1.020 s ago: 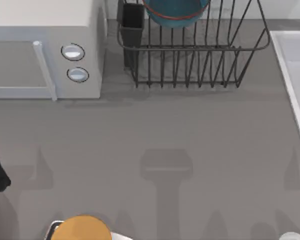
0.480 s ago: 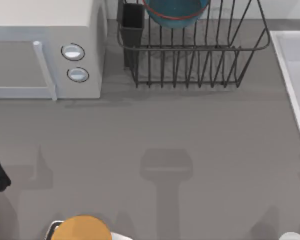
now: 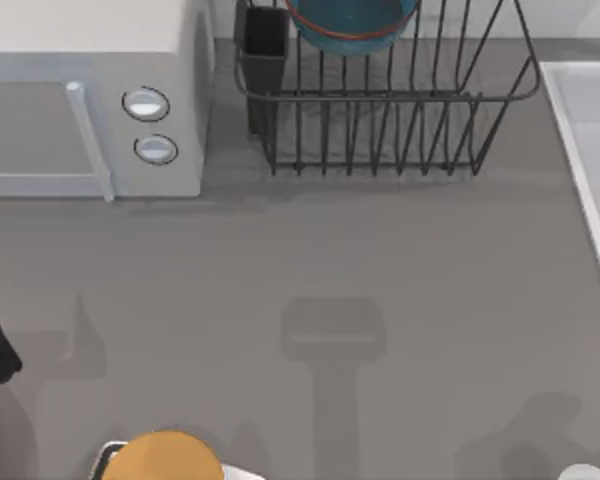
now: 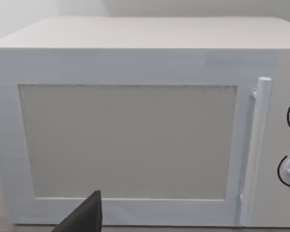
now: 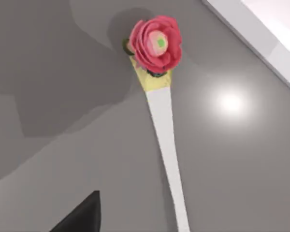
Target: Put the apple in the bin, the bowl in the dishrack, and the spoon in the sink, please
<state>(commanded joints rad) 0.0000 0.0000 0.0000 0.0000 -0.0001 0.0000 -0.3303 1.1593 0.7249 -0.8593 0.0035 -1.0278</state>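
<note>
At the near right corner, the shadow on the grey table (image 3: 400, 250) has swelled into a soft blob over the last second, so the right arm is probably coming over the spoon (image 5: 163, 121). The right gripper (image 5: 82, 217) hangs above it; I cannot tell whether it is open or closed. The spoon lies flat near the sink (image 5: 251, 34), with a slim white handle and a ruffled pink flower (an odd ornament) at one end. At the near left sits a matte orange-yellow round thing (image 3: 165, 455). The left gripper (image 4: 84, 215) is parked facing the boxy white microwave (image 3: 90, 100); its state cannot be told. Farthest, the blue bowl (image 3: 352, 22) already rests in the dark wire dishrack (image 3: 380, 100).
</note>
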